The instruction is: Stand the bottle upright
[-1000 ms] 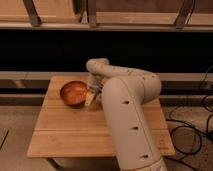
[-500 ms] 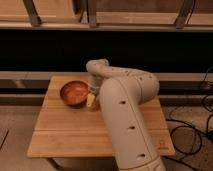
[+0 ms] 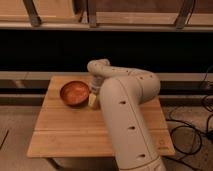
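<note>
Wooden table (image 3: 60, 131) carries an orange bowl (image 3: 75, 93) near its back left part. Just beside the bowl's right rim is the bottle (image 3: 93, 101), a small cream-white shape with a yellowish tint, its lower end on the wood. It looks taller than wide, so close to upright, though a slight tilt cannot be ruled out. The gripper (image 3: 94, 90) is right at it, low near the table. Whether it has hold of the bottle, or how wide it stands, I cannot tell. The white arm (image 3: 125, 117) rises from the lower right, crosses the table's right half and bends down over the bottle. Dark cables (image 3: 202, 125) lie on the floor to the right
</note>
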Motion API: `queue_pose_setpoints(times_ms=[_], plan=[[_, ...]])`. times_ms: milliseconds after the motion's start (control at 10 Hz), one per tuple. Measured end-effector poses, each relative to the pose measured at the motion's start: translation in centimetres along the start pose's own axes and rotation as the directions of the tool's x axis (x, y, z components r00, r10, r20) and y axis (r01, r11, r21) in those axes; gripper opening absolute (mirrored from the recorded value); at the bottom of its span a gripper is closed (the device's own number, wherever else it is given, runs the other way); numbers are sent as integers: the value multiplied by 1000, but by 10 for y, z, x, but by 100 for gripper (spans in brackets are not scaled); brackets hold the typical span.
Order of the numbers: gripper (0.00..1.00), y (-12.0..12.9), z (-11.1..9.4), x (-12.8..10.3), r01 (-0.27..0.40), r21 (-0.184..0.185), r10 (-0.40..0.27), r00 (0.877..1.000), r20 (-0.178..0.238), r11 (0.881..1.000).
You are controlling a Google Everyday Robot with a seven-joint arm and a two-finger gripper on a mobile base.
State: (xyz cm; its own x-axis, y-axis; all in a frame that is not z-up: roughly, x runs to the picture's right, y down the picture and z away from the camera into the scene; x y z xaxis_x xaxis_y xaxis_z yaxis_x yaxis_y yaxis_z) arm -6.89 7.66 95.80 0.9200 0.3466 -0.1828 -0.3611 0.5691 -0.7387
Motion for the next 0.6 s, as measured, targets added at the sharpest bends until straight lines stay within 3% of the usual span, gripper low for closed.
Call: queue_pose_setpoints(times_ms=[400, 600], plan=[[13, 8, 4, -2, 17, -11, -17, 1000, -2, 1000], [0, 11, 5, -5, 23, -16, -23, 1000, 8, 1000]])
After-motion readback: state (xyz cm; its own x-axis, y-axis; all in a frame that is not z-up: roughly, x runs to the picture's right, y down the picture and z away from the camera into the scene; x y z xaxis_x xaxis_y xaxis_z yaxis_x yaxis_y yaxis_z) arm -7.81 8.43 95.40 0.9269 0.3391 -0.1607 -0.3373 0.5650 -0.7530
